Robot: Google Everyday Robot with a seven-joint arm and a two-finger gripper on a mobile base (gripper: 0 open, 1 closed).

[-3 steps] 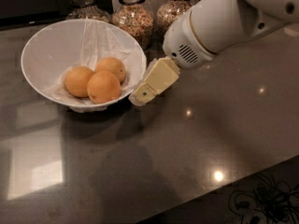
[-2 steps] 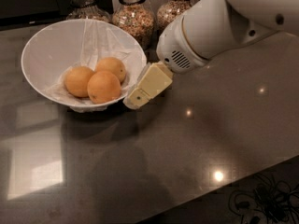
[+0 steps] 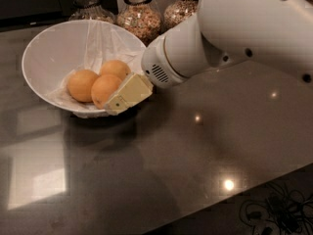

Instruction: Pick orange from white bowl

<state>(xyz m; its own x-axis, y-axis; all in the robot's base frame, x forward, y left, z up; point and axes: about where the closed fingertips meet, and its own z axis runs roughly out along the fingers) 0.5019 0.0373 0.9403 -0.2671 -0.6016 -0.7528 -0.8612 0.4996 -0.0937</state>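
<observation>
Gripper (image 3: 128,94): over near rim of white bowl (image 3: 49,58), beside front orange (image 3: 104,88) lying inside; empty, but whether open or closed cannot be told. Risk: orange rolls aside if nudged; bowl tips if rim pressed.

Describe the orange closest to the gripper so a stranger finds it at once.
On the dark counter stands a white bowl in front of three jars. Of the three inside, it is the front orange. It is partly hidden by the gripper, at the bowl's near rim.
</observation>
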